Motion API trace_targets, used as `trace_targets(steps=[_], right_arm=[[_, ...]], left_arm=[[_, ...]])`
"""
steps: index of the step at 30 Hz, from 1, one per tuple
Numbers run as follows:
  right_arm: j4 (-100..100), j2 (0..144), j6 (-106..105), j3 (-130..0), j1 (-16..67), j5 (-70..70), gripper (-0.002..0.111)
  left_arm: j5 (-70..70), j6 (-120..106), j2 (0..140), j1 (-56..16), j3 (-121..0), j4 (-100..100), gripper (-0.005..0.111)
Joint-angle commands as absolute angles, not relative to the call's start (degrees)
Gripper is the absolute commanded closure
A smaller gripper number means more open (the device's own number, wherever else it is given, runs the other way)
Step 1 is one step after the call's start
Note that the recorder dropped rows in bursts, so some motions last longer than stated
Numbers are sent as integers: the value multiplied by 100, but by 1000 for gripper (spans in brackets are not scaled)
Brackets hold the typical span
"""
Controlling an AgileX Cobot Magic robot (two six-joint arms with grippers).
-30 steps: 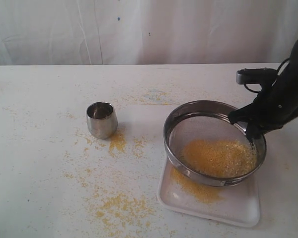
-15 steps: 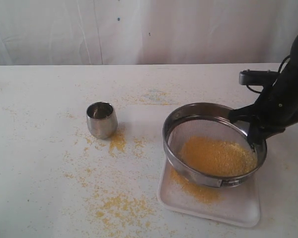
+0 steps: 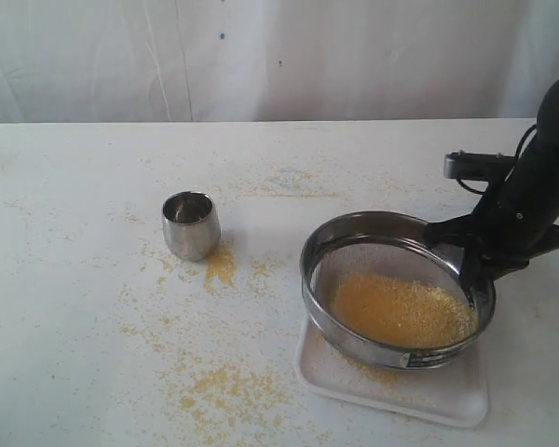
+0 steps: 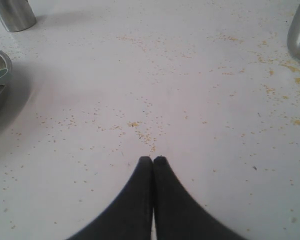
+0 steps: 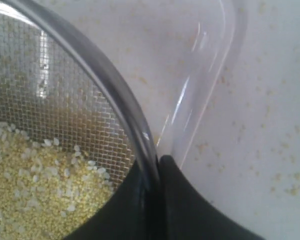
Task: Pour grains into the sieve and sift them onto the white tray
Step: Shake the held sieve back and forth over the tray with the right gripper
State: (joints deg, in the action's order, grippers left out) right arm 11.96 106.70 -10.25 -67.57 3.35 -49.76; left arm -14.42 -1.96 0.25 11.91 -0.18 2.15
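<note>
You are in the sifting step: your right fingers (image 5: 190, 210) are clamping the rim of the sieve (image 3: 373, 352) and holding it over the white tray (image 3: 447, 399), with the grains (image 3: 401, 312) lying as a yellow heap on the mesh. Your left fingers (image 4: 135, 200) are pressed together, holding nothing, above the surface (image 4: 190, 75). Next you are probably needing more side-to-side shaking, keeping the sieve inside the tray's edges. Compared with a second ago, the sieve is sitting nearer the camera and is covering most of the yellow pile on the tray.
</note>
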Motion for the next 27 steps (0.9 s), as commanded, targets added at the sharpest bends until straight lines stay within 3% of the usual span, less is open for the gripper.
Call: trace_targets(steps=[1, 3, 6, 9, 12, 15, 18, 23, 25, 27], right_arm=[[1334, 10592, -682, -6790, 327, -5084, 108], [1334, 10592, -831, -6715, 342, -5273, 108], [1321, 10578, -700, -6730, 342, -4214, 108], [1322, 10564, -906, -6608, 342, -5502, 108], [1270, 10577, -1074, -6594, 342, -3860, 108], [1292, 10491, -727, -6576, 342, -4951, 108], [1304, 10508, -879, -6555, 342, -3874, 108], [1347, 10382, -129, -6565, 345, -5311, 108], [1328, 10395, -333, -6565, 345, -4200, 108], [1367, 10390, 0, -6565, 333, -4806, 108]], left_arm=[[-1457, -154, 0, 1190, 0, 251, 107], [-1457, -154, 0, 1190, 0, 251, 107], [-1457, -154, 0, 1190, 0, 251, 107], [-1457, -154, 0, 1190, 0, 251, 107], [-1457, -154, 0, 1190, 0, 251, 107], [-1457, -154, 0, 1190, 0, 251, 107], [-1457, -154, 0, 1190, 0, 251, 107], [-1457, -154, 0, 1190, 0, 251, 107], [-1457, -154, 0, 1190, 0, 251, 107], [-1457, -154, 0, 1190, 0, 251, 107]])
